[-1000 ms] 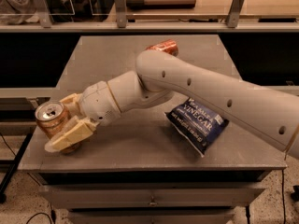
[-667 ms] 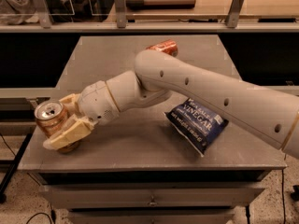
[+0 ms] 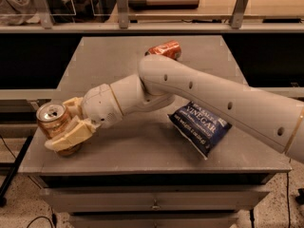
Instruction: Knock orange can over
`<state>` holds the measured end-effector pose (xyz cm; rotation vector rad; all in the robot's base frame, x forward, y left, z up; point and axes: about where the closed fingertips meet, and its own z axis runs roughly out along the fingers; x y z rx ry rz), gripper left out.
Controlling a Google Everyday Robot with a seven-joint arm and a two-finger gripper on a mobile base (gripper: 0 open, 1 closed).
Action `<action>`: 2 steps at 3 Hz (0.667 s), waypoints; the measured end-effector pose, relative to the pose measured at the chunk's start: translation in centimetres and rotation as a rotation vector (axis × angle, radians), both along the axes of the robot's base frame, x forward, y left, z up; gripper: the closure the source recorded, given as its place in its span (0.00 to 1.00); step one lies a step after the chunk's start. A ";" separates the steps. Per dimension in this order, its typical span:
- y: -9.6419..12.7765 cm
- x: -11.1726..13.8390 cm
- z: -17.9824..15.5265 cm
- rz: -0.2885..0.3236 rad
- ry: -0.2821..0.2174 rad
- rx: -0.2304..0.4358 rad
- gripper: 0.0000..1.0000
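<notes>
The orange can [image 3: 51, 118], amber with a silver top, stands at the front left corner of the grey table [image 3: 142, 151], leaning slightly. My gripper [image 3: 61, 125] is at the can. One cream finger [image 3: 72, 134] lies across its front and the other is behind it, so the jaws hold the can between them. The white arm [image 3: 199, 91] reaches in from the right across the table and hides part of the table's middle.
A redder can [image 3: 164, 49] lies on its side at the back of the table, just behind the arm. A dark blue chip bag [image 3: 199, 127] lies at the front right. The orange can is close to the table's left and front edges.
The gripper has closed on the orange can at the front left corner, and the arm holds the same pose.
</notes>
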<state>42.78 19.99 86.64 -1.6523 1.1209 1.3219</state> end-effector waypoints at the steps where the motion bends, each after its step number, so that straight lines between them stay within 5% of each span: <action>1: 0.0 0.0 0.0 0.000 0.000 0.000 1.00; 2: 0.0 0.0 0.0 0.000 0.000 0.000 1.00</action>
